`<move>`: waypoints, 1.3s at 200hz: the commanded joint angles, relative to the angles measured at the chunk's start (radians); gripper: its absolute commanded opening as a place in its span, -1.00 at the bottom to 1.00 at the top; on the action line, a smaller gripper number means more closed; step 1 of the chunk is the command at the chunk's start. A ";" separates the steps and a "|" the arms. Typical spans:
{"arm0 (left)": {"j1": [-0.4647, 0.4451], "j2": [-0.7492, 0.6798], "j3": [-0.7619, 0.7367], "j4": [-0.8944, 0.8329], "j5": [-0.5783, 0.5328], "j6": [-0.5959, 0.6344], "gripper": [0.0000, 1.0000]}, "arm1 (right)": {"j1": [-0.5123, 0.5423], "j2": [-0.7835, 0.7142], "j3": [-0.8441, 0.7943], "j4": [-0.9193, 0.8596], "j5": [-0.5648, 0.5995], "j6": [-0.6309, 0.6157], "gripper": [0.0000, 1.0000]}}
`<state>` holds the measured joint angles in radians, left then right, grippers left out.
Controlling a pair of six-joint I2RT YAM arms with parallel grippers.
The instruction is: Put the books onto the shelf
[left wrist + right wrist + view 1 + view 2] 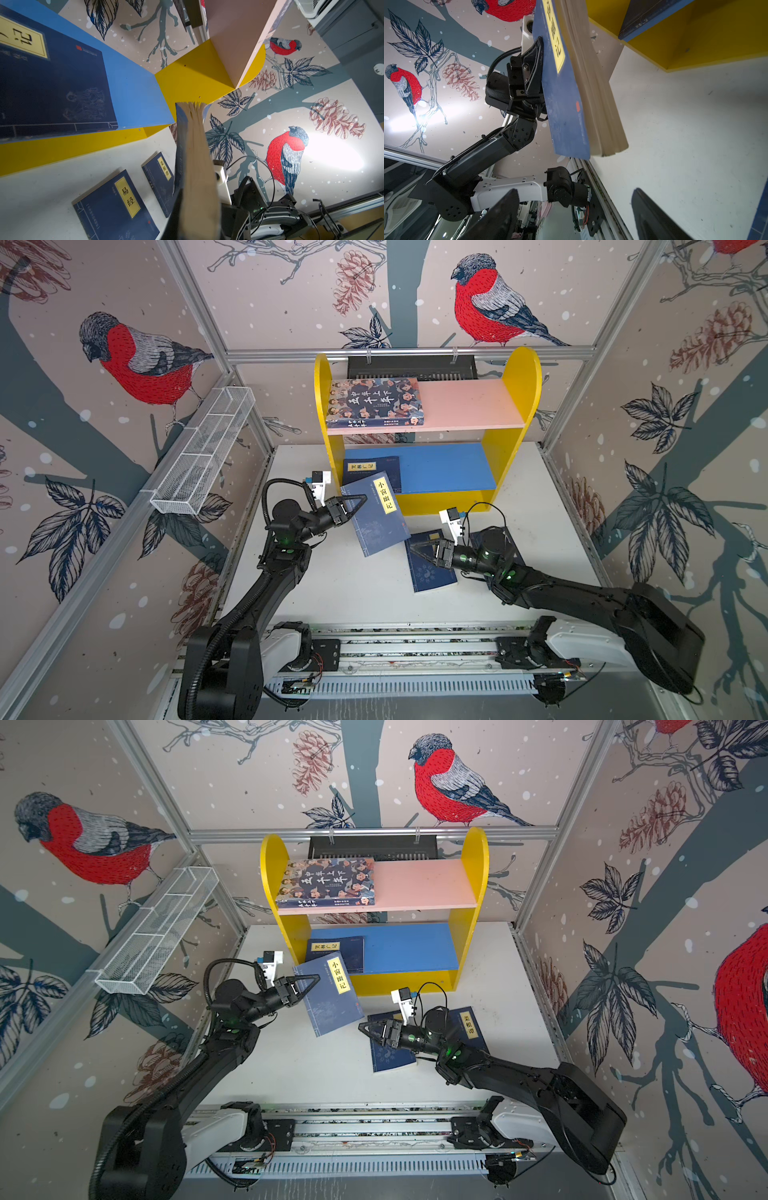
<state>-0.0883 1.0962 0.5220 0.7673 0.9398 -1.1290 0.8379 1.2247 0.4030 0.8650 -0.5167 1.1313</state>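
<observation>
Left jaws are pinching the book [376, 516] by its edge, right jaws gaping empty; you're risking it pivoting against the shelf [440, 502].

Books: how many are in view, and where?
5. The big book lies on the pink board; a second on the blue board; the left claw holds a third, tilted; a fourth and a fifth lie on the table near the right arm. None seems hidden.
</observation>
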 commanded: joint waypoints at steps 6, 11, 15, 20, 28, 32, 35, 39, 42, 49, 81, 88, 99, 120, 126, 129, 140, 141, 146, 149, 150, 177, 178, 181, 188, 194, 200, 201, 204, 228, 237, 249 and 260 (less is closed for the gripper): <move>0.007 -0.017 -0.015 0.132 -0.042 -0.078 -1.00 | 0.024 0.082 0.019 0.204 0.050 0.064 0.72; 0.007 -0.020 -0.014 0.124 -0.043 -0.064 -1.00 | 0.028 0.102 0.026 0.222 0.049 0.069 0.72; 0.007 -0.023 -0.012 0.114 -0.044 -0.054 -1.00 | 0.029 0.119 0.033 0.237 0.046 0.072 0.72; 0.008 -0.027 -0.011 0.102 -0.044 -0.044 -1.00 | 0.030 0.138 0.038 0.260 0.043 0.078 0.72; 0.010 -0.030 -0.011 0.090 -0.045 -0.031 -1.00 | 0.031 0.169 0.040 0.322 0.040 0.099 0.72; 0.011 -0.031 -0.013 0.083 -0.049 -0.031 -1.00 | 0.033 0.184 0.040 0.359 0.038 0.111 0.72; 0.013 -0.031 -0.015 0.079 -0.052 -0.031 -1.00 | 0.032 0.195 0.041 0.383 0.035 0.118 0.72; 0.014 -0.032 -0.017 0.077 -0.056 -0.035 -1.00 | 0.033 0.210 0.045 0.407 0.034 0.128 0.72; 0.015 -0.033 -0.021 0.080 -0.058 -0.038 -1.00 | 0.033 0.222 0.050 0.420 0.033 0.132 0.72; 0.016 -0.031 -0.030 0.097 -0.062 -0.050 -1.00 | 0.033 0.245 0.062 0.439 0.031 0.142 0.72; 0.016 -0.030 -0.049 0.141 -0.070 -0.088 -1.00 | 0.035 0.344 0.109 0.551 0.028 0.184 0.71; 0.016 -0.030 -0.052 0.144 -0.070 -0.093 -1.00 | 0.035 0.364 0.126 0.560 0.027 0.189 0.69; 0.016 -0.030 -0.056 0.151 -0.071 -0.102 -1.00 | 0.036 0.395 0.145 0.583 0.025 0.199 0.67; 0.016 -0.034 -0.059 0.155 -0.072 -0.104 -1.00 | 0.030 0.448 0.163 0.641 0.027 0.228 0.55; 0.016 -0.033 -0.060 0.156 -0.072 -0.107 -1.00 | 0.027 0.462 0.165 0.665 0.029 0.237 0.50; 0.016 -0.035 -0.060 0.156 -0.073 -0.107 -1.00 | 0.026 0.468 0.165 0.675 0.029 0.241 0.47; 0.016 -0.037 -0.063 0.158 -0.072 -0.110 -1.00 | 0.020 0.488 0.165 0.712 0.030 0.258 0.33; 0.016 -0.038 -0.063 0.158 -0.073 -0.110 -1.00 | 0.020 0.490 0.165 0.715 0.030 0.259 0.32; 0.016 -0.037 -0.065 0.158 -0.073 -0.110 -1.00 | 0.016 0.496 0.165 0.726 0.031 0.263 0.29; 0.016 -0.037 -0.066 0.158 -0.073 -0.111 -1.00 | 0.016 0.501 0.166 0.731 0.031 0.266 0.26; 0.016 -0.038 -0.066 0.158 -0.072 -0.111 -1.00 | 0.015 0.503 0.166 0.733 0.031 0.266 0.25; 0.016 -0.041 -0.075 0.150 -0.072 -0.109 -1.00 | 0.010 0.531 0.177 0.766 0.027 0.281 -0.20; 0.016 -0.040 -0.076 0.150 -0.072 -0.108 -1.00 | 0.009 0.532 0.177 0.767 0.027 0.281 -0.21; 0.016 -0.040 -0.077 0.149 -0.073 -0.106 -1.00 | 0.009 0.534 0.177 0.770 0.026 0.280 -0.26; 0.016 -0.042 -0.079 0.141 -0.074 -0.101 -1.00 | 0.009 0.538 0.179 0.774 0.023 0.283 -0.35; 0.018 -0.044 -0.082 0.134 -0.074 -0.098 -1.00 | 0.010 0.541 0.180 0.775 0.018 0.283 -0.45; 0.018 -0.044 -0.086 0.128 -0.076 -0.097 -1.00 | 0.007 0.542 0.183 0.775 0.012 0.282 -0.57; 0.018 -0.043 -0.086 0.128 -0.076 -0.096 -1.00 | 0.007 0.542 0.183 0.775 0.011 0.282 -0.59; 0.018 -0.044 -0.087 0.124 -0.076 -0.094 -1.00 | 0.008 0.542 0.184 0.775 0.007 0.280 -0.66; 0.023 -0.045 -0.099 0.089 -0.072 -0.072 -0.75 | -0.005 0.535 0.187 0.751 -0.029 0.266 -0.95; 0.031 -0.047 -0.100 0.067 -0.057 -0.041 -0.46 | -0.015 0.523 0.185 0.727 -0.053 0.254 -0.95; 0.044 -0.052 -0.092 0.009 -0.028 0.041 -0.23 | -0.034 0.495 0.182 0.666 -0.101 0.223 -0.96; 0.059 -0.059 -0.078 -0.075 -0.001 0.132 -0.07 | -0.053 0.461 0.178 0.598 -0.155 0.189 -0.96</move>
<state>-0.0521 1.0500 0.4252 0.7940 0.8734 -1.1664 0.8120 1.7370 0.5816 1.5249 -0.5591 1.3914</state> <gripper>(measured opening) 0.423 0.118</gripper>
